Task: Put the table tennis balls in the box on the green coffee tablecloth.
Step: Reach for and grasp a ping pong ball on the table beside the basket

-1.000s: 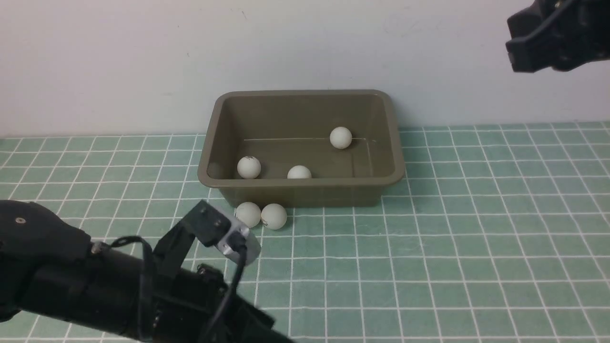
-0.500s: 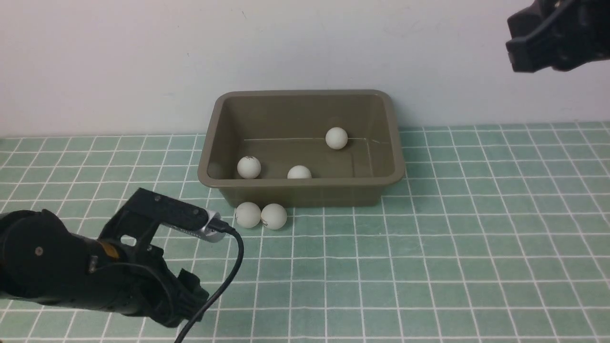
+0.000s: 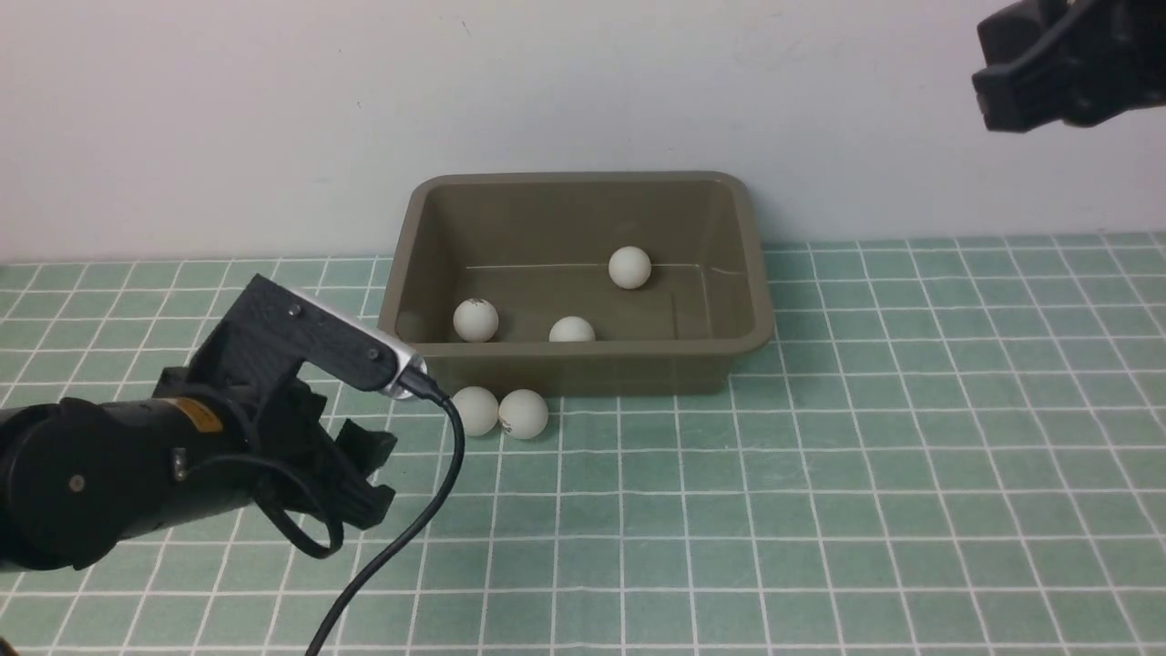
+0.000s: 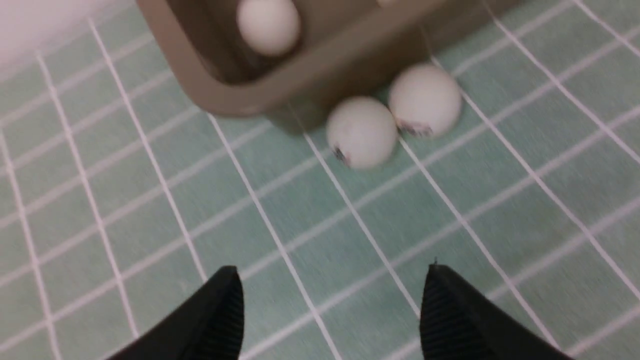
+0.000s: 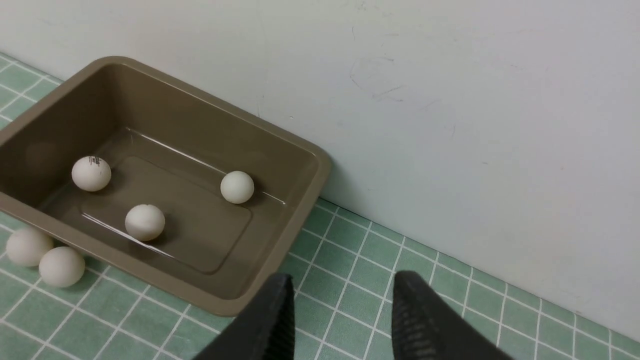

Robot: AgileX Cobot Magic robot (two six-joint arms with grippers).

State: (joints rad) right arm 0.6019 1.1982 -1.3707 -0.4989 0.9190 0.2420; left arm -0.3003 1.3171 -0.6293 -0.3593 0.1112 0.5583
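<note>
The olive-brown box (image 3: 583, 344) stands on the green coffee tablecloth (image 3: 820, 474) against the wall. Three table tennis balls lie inside it: one front left (image 3: 475, 320), one at the front middle (image 3: 572, 330), one further back (image 3: 629, 268). Two more balls (image 3: 475, 410) (image 3: 523, 415) touch each other on the cloth, against the box's front wall. My left gripper (image 3: 369, 478) hovers low, left of and nearer than this pair. It is open and empty, and the pair of balls (image 4: 361, 131) lies ahead of its fingertips. My right gripper (image 5: 342, 287) hangs high at the right, jaws slightly apart, empty.
A pale wall (image 3: 273, 118) runs right behind the box. A black cable (image 3: 401, 547) loops from the left wrist camera down over the cloth. The cloth reaches to the front and right edges of the front view.
My left arm swung from the lower middle back to the left, its gripper now facing the two outside balls. The back ball in the box rolled left. The right arm barely moved.
</note>
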